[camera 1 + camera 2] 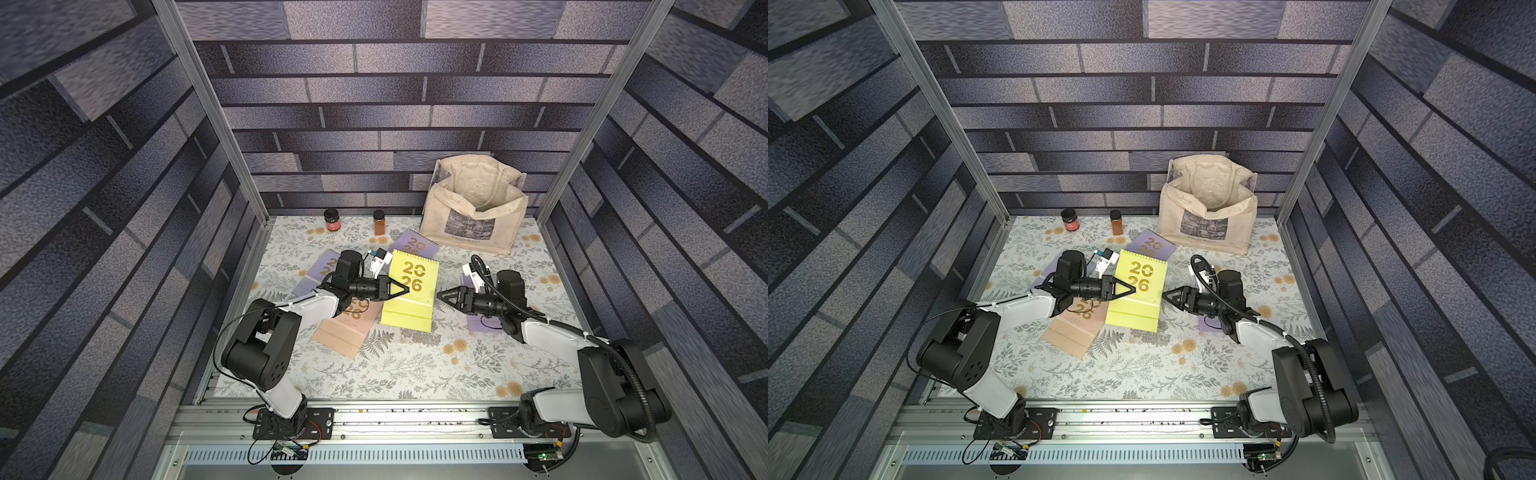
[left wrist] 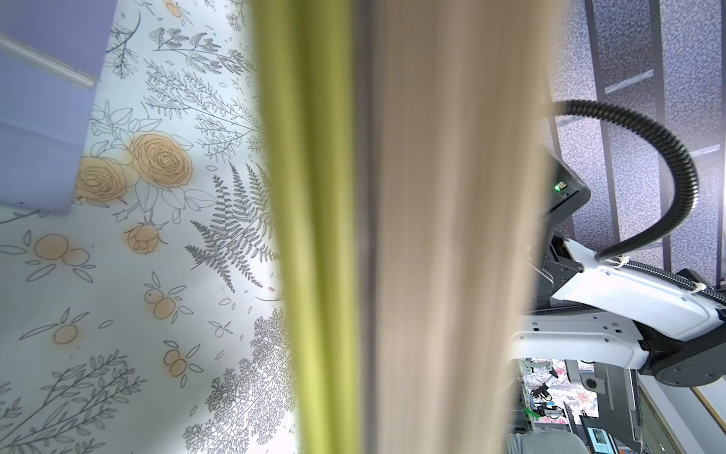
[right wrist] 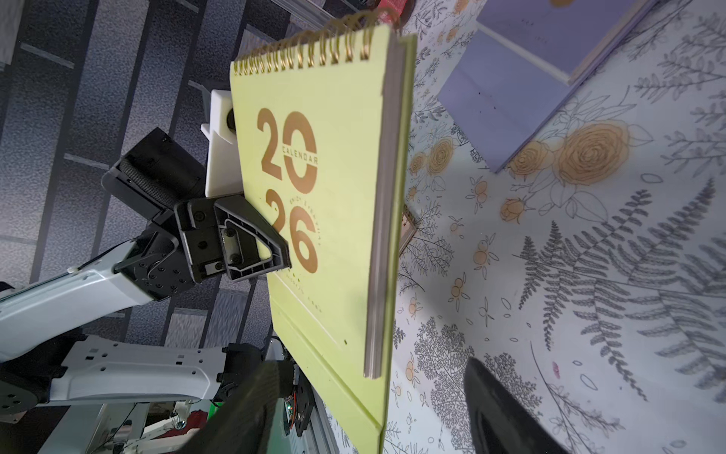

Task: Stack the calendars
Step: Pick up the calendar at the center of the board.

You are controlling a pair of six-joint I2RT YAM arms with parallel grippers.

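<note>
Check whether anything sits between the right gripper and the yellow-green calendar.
Nothing visible does. The right gripper is open and faces the free edge of the yellow-green calendar at close range, with nothing between them. The left gripper is clamped on the calendar's opposite edge.

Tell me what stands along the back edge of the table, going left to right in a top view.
Dark round jar with a red label → slim amber spice bottle with a black cap → cream canvas tote bag, standing open.

Rightmost lilac calendar [image 1: 474,325] mostly hidden
</note>
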